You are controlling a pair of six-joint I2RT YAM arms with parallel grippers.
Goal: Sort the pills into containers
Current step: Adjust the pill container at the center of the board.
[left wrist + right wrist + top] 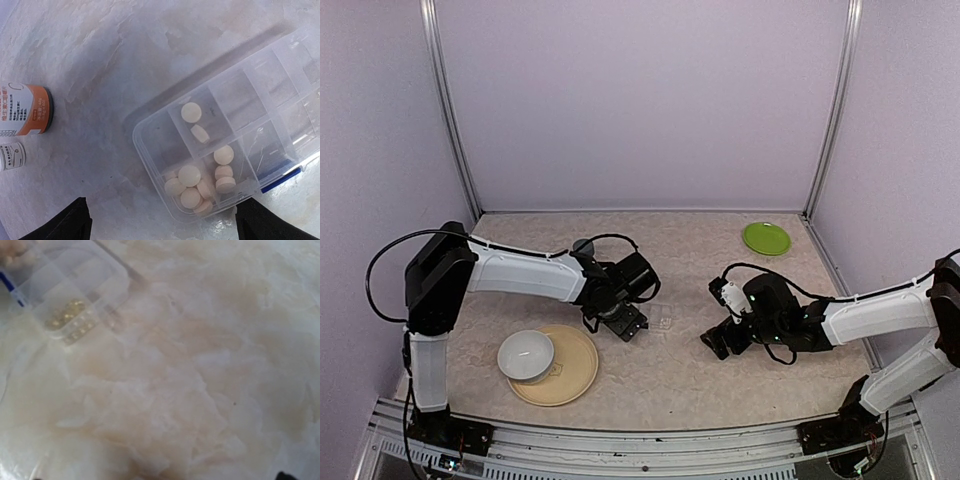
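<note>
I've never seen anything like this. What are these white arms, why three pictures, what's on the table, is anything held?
These are two robot arms bolted at a table's edge, each ending in a two-finger gripper. The wide picture looks down from above; the other two come from a camera on each wrist. The left gripper is open beside a clear pill box with round whitish pills in some compartments. Near it are an orange-labelled bottle and a tiny white bottle. The right gripper is open too; nothing is held. Also there: a white bowl on a tan plate, and a green plate.
</note>
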